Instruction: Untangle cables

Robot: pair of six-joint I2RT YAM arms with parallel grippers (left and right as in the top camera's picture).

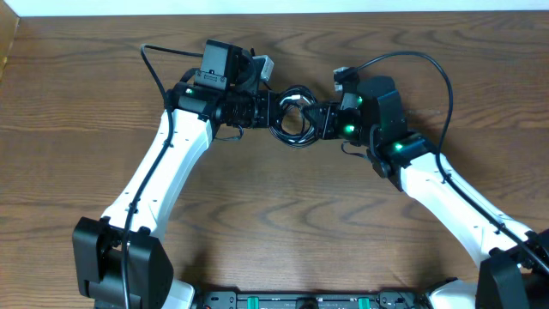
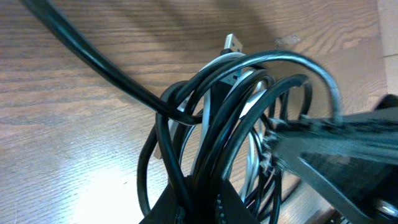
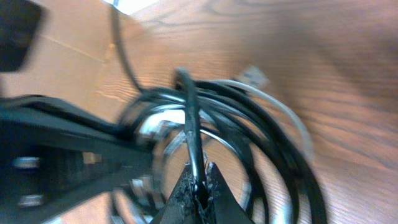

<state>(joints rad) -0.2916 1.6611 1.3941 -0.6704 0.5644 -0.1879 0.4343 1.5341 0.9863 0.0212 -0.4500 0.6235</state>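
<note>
Wood-grain tabletop (image 1: 274, 215) fills every view, and I have both arms meeting nose to nose so the coil sits between them; I judge one side is there to anchor and the other to pull. My left end effector (image 2: 200, 199) is clamped narrow on several loops of the black cable (image 2: 211, 137). My right end effector (image 3: 199, 186) is pinched tight on a single black strand rising straight from its tips. The white cable (image 3: 291, 115) threads through the loops just beyond both, its plug poking out the far side.
</note>
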